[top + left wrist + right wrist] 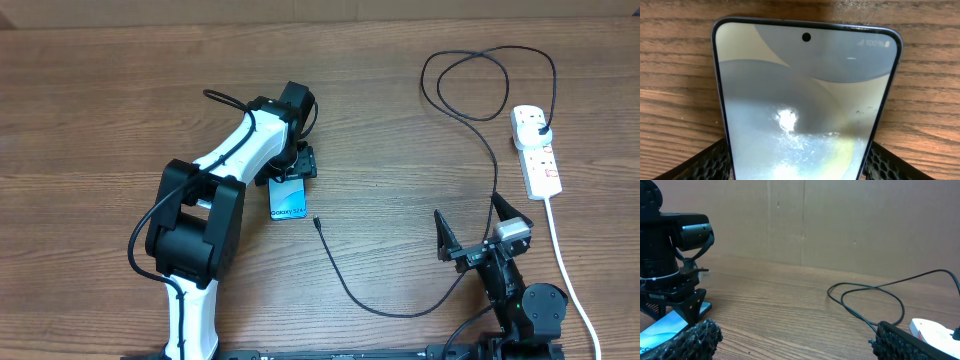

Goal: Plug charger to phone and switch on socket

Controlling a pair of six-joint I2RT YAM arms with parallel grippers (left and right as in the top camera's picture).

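The phone (288, 199) lies on the table with its light blue screen up; it fills the left wrist view (807, 95). My left gripper (293, 170) is over its far end, with a finger against each long edge (797, 167). The charger's black cable (400, 311) runs from its plug in the white socket strip (537, 152) through a loop at the back. Its connector tip (316, 222) lies loose just right of the phone. My right gripper (470, 230) is open and empty at the front right. The right wrist view shows the cable loop (875, 292) and a corner of the socket (935, 330).
The socket's white cord (572, 280) trails to the front right edge, past my right arm's base. In the right wrist view the left arm (670, 265) stands over the phone (662, 330), with a cardboard wall behind the wooden table.
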